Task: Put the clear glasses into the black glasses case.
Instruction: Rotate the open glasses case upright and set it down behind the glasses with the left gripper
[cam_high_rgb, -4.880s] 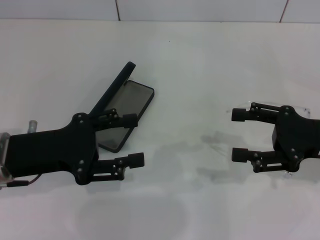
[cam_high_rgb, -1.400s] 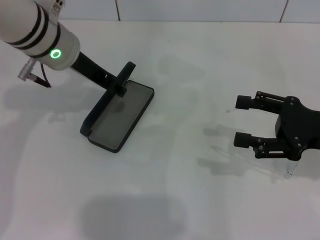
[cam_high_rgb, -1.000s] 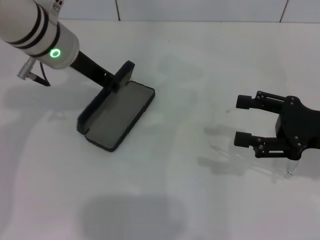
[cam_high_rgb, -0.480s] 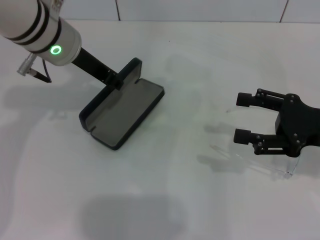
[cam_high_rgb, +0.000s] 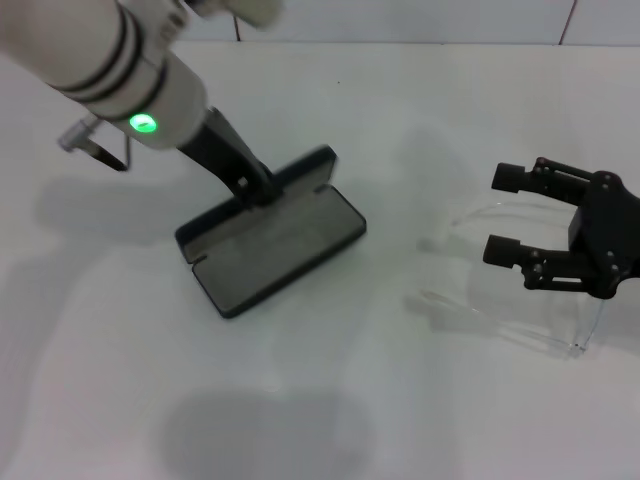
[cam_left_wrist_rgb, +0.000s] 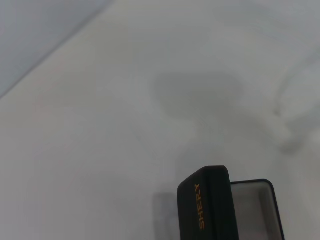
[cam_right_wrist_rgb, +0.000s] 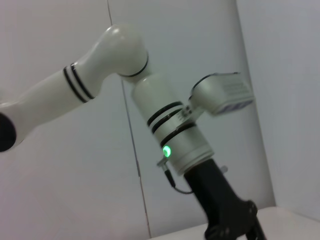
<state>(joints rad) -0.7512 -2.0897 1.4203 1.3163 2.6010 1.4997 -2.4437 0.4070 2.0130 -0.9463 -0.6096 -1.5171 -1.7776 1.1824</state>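
The black glasses case (cam_high_rgb: 283, 243) lies open on the white table, grey lining up, with its lid (cam_high_rgb: 305, 167) raised. My left gripper (cam_high_rgb: 250, 185) reaches down from the upper left and is shut on the lid. The left wrist view shows the lid (cam_left_wrist_rgb: 207, 206) with its orange lettering and a strip of lining (cam_left_wrist_rgb: 255, 210). To the right of the case, the clear glasses (cam_high_rgb: 500, 326) rest on the table. My right gripper (cam_high_rgb: 501, 213) hangs open well above them, fingers pointing toward the case.
A tiled wall (cam_high_rgb: 400, 18) runs along the table's far edge. The right wrist view shows only my white left arm (cam_right_wrist_rgb: 172, 132) with its green light in front of that wall.
My left gripper has dragged and turned the case toward the right, nearer the glasses. The right gripper has shifted slightly farther back and to the right.
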